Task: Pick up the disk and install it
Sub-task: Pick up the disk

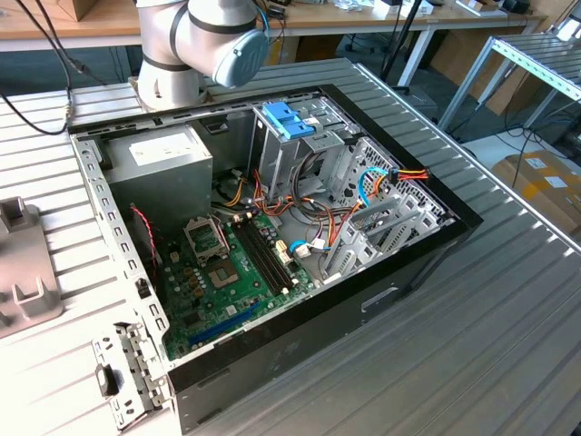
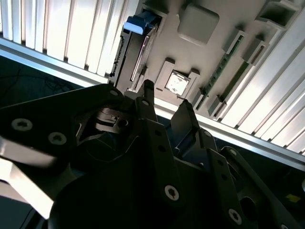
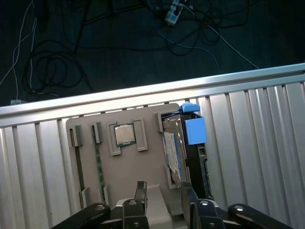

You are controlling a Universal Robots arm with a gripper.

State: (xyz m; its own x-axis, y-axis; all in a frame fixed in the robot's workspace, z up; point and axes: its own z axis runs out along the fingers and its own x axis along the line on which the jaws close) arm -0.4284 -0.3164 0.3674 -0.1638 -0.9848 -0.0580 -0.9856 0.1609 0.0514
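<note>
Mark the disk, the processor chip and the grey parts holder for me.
the disk [image 3: 195,130]: first wrist view, on its blue tab.
the processor chip [image 3: 125,134]: first wrist view, centre of its metal lid.
the grey parts holder [image 3: 143,167]: first wrist view, bare face beside the chip.

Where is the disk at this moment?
In both wrist views the disk stands on edge in the grey holder tray, beside the processor chip, just ahead of the open gripper.
</note>
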